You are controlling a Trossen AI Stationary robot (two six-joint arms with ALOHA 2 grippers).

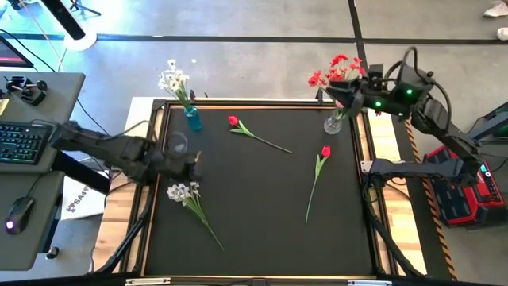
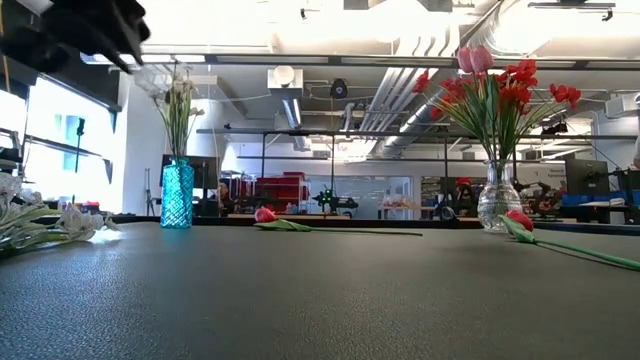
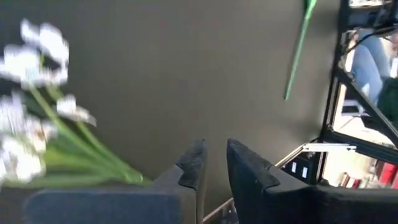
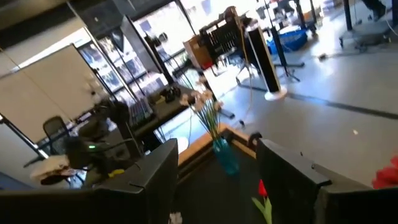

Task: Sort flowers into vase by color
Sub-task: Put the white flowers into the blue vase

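Note:
A blue vase [image 1: 193,119] with white blossoms [image 1: 173,79] stands at the mat's far left. A clear vase [image 1: 335,123] with red sprays [image 1: 337,71] stands at the far right. Lying flat on the mat are a white spray [image 1: 184,192], one red bud [image 1: 233,121] and another red bud [image 1: 325,151]. My left gripper [image 3: 214,152] hovers just far of the white spray [image 3: 37,124], its fingers a narrow gap apart with nothing between them. My right gripper [image 4: 214,162] stands open near the clear vase, holding nothing.
A raised wooden frame [image 1: 262,102] borders the black mat. A desk with a keyboard [image 1: 20,141] stands off the left edge, and a red box [image 1: 460,195] off the right. The mat's middle and near edge [image 1: 262,230] are bare.

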